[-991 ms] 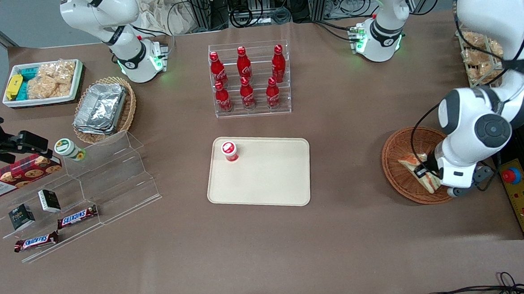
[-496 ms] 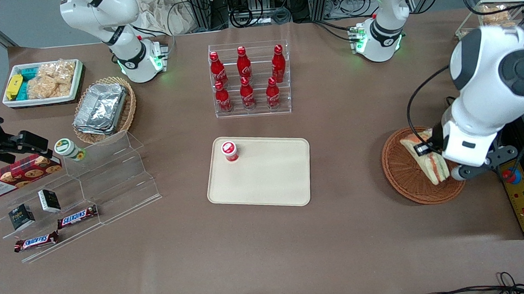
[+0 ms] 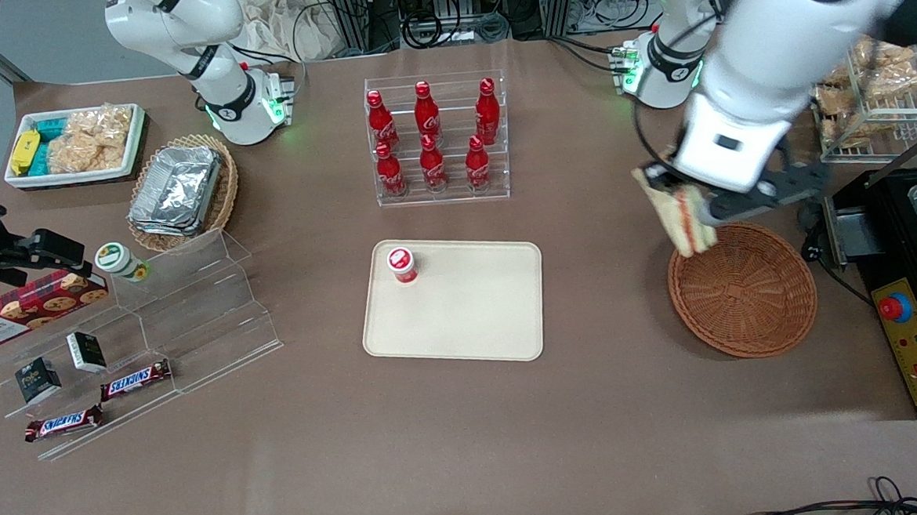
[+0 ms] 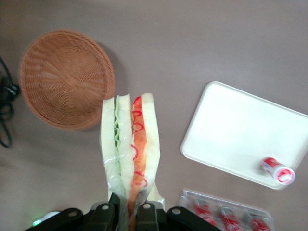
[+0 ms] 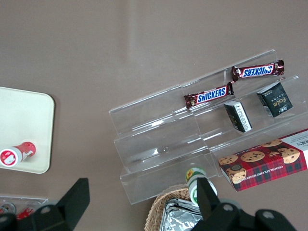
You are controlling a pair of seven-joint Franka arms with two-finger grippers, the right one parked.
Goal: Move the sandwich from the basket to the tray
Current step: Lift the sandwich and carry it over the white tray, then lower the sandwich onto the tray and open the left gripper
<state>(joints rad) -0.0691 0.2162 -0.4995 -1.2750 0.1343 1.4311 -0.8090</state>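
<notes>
My left gripper is shut on the sandwich, a plastic-wrapped wedge of white bread with red-orange and green filling. It hangs high in the air above the basket's rim nearest the tray. The wrist view shows the sandwich pinched between the fingers. The round orange-brown wicker basket stands at the working arm's end of the table with nothing in it; it also shows in the wrist view. The cream tray lies mid-table, and shows in the wrist view.
A red-capped small bottle stands on a tray corner. A clear rack of red cola bottles stands farther from the camera than the tray. A wire rack of snack bags and a control box are near the basket.
My gripper has lifted the sandwich out of the basket, risen and moved toward the tray side; the basket now holds nothing.
</notes>
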